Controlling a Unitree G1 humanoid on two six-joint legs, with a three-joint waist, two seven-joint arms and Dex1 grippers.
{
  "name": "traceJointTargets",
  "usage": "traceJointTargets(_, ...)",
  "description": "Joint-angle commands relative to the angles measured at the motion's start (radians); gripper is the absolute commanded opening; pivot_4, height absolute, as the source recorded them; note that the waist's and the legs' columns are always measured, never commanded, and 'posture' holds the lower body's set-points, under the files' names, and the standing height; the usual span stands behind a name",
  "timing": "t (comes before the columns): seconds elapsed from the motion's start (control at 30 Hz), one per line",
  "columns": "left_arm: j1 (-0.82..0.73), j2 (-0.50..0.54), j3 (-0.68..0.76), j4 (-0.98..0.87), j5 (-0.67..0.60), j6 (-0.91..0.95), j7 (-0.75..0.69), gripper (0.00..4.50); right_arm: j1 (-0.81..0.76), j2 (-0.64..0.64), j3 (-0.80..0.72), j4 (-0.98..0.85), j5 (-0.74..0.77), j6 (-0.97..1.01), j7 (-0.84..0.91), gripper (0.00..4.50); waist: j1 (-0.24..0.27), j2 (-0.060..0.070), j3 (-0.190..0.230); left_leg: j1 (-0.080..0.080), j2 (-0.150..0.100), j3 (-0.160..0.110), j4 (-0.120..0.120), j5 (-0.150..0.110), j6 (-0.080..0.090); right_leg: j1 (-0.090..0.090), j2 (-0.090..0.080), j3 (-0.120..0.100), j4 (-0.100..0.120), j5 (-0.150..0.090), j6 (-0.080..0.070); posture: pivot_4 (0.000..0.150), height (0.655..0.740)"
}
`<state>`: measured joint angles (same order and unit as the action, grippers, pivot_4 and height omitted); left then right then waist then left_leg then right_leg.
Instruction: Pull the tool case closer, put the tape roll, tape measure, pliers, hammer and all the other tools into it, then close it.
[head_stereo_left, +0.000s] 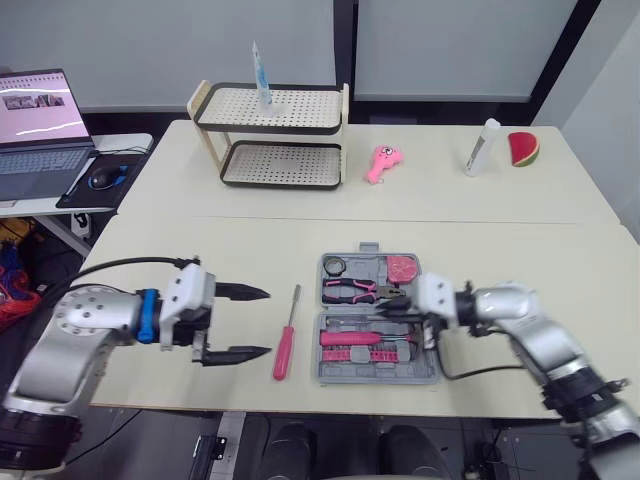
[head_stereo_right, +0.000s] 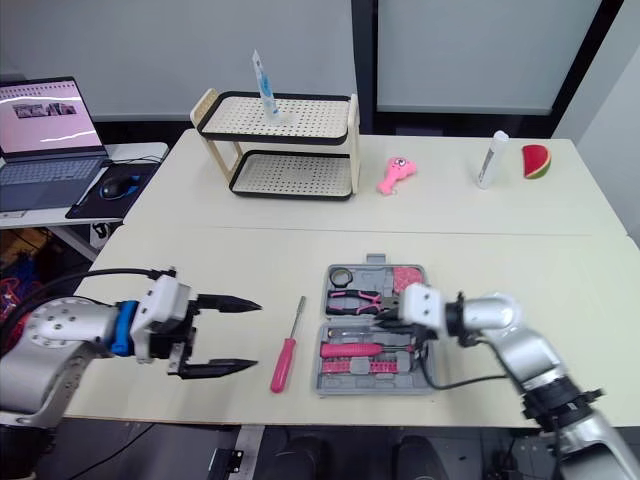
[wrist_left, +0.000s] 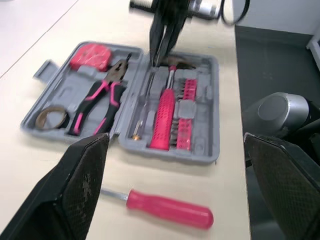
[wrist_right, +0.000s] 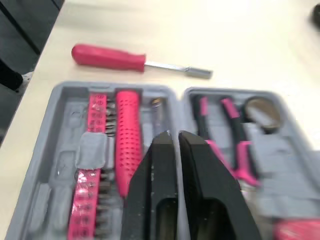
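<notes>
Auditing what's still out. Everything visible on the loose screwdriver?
The screwdriver has a pink plastic-looking handle and a slim bare metal shaft. It lies flat on the table, handle toward the near edge, shaft pointing away. It sits left of the open grey tool case, apart from it, between it and the left gripper, whose jaws stand open, clear of it. Only the table touches it.

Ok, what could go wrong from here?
1. The screwdriver lies on the table left of the case, near the front edge. A poor pinch by the open left gripper could roll it off.
2. The right gripper sits low over the case's middle. Folding the case shut now would likely hit it, or it may knock the pliers loose.
</notes>
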<state>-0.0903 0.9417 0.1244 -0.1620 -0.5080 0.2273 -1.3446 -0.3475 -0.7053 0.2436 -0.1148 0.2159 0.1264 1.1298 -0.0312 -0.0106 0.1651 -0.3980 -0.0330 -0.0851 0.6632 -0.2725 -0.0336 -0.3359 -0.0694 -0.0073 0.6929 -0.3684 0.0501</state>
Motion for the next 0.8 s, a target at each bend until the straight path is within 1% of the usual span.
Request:
traceJointTargets(0.03,0.001,0.047,0.071,0.075,0.006,-0.005,-0.017,4.50,0.028,-0.114,-0.107,-0.086,0.095,0.080,0.088,1.12,0.001,0.000,0.000,0.000,0.000,0.000,0.000,-0.001,0.002,0.001,0.000,0.000,-0.001,0.000,0.000,0.150,0.7400)
traceJointTargets(0.13,0.009,0.088,0.110,0.162,0.030,-0.030,-0.037,4.50,0.071,-0.240,-0.197,-0.065,0.122,0.068,0.164,1.61,0.001,0.000,0.000,0.000,0.000,0.000,-0.001,-0.002,0.003,0.001,0.000,0.000,-0.002,0.000,0.000,0.150,0.7400)
traceJointTargets(0.27,0.020,0.121,0.142,0.281,0.070,-0.088,-0.056,4.50,0.137,-0.331,-0.274,0.020,0.104,-0.004,0.213,2.28,-0.002,0.000,0.001,0.000,0.000,0.001,-0.001,-0.002,0.004,0.001,-0.001,0.000,-0.003,0.000,0.000,0.150,0.7400)
traceJointTargets(0.43,0.017,0.125,0.155,0.368,0.095,-0.136,-0.064,4.50,0.175,-0.348,-0.326,0.161,0.064,-0.093,0.197,3.28,-0.002,0.000,0.001,0.000,0.001,0.002,-0.001,-0.002,0.004,0.001,-0.001,0.000,-0.002,0.000,0.000,0.150,0.7400)
traceJointTargets(0.57,0.019,0.124,0.155,0.376,0.098,-0.146,-0.068,4.50,0.177,-0.343,-0.337,0.196,0.062,-0.111,0.188,4.47,-0.002,0.000,0.001,0.000,0.001,0.003,-0.001,-0.002,0.004,0.000,-0.001,0.001,-0.002,0.000,0.000,0.150,0.7400)
traceJointTargets(0.8,0.032,0.115,0.154,0.351,0.097,-0.143,-0.058,4.50,0.170,-0.333,-0.333,0.192,0.064,-0.110,0.178,4.47,-0.002,0.000,0.001,0.000,0.001,0.003,-0.001,-0.002,0.004,0.000,-0.001,0.001,-0.002,0.000,0.000,0.150,0.7400)
